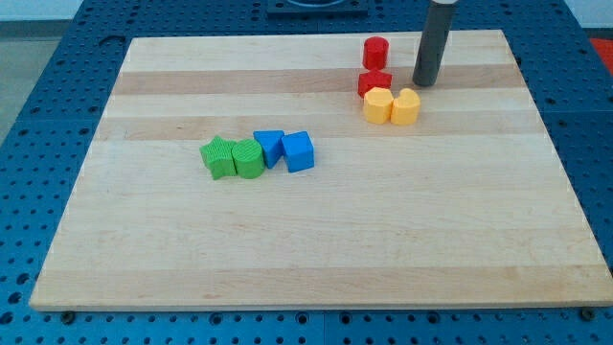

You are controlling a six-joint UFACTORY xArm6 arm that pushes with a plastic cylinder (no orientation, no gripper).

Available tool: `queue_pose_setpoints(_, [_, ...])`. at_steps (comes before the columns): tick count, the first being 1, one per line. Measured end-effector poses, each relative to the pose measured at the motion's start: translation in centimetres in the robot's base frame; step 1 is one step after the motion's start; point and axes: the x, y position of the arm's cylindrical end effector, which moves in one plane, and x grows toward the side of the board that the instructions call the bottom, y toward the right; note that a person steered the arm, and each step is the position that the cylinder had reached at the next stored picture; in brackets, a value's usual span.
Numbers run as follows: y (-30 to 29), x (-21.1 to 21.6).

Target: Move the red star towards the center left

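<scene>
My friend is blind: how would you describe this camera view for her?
My tip rests just right of the red star, above two yellow blocks, on a wooden board. A red cylinder stands behind; green blocks and blue blocks sit mid-left.

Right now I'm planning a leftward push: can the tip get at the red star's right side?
Probably yes. My tip stands just right of the red star with bare board between; the yellow blocks sit below, off that line.
</scene>
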Motion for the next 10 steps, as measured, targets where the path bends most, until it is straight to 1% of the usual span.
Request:
queue_pose_setpoints(1, [-5.1, 0.1])
queue_pose_setpoints(2, [-11.5, 2.2])
queue_pose_setpoints(3, [-18.7, 6.3])
queue_pose_setpoints(4, [-20.0, 6.4])
queue_pose_setpoints(5, [-23.3, 6.5])
queue_pose_setpoints(8, [-35.6, 8.1])
queue_pose_setpoints(9, [-35.8, 7.8])
queue_pose_setpoints(10, [-27.4, 5.4])
